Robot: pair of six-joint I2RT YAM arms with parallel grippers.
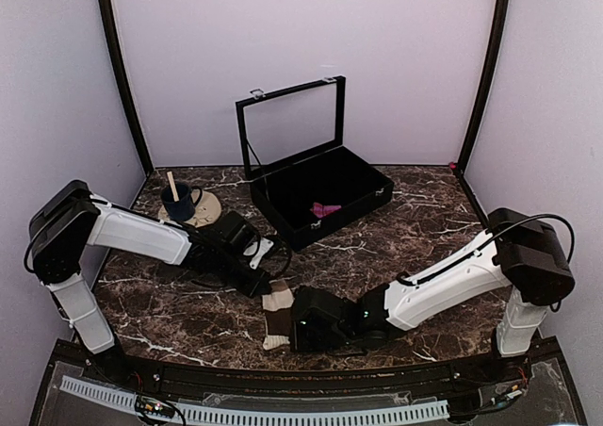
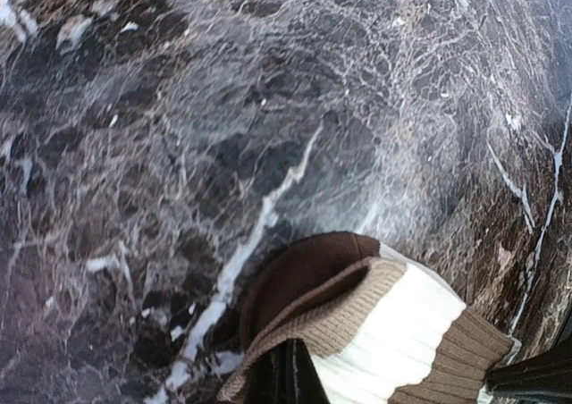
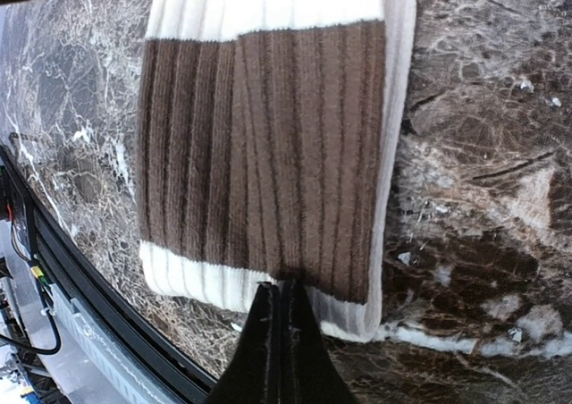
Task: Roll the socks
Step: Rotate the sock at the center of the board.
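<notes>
Right hand (image 3: 281, 290), fingers together, touches the near end of the striped sock (image 1: 277, 315) lying on the bench (image 1: 424, 228). Left hand (image 1: 265, 286), likewise together, sits at its far end; the pink sock (image 1: 325, 209) lies in the case (image 1: 339, 224) beyond.

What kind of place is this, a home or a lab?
Likely a robot test booth, not a home: plain walls enclose a marble-patterned table, robot arms are bolted at its near edge, and a striped sock and black case lie out.
</notes>
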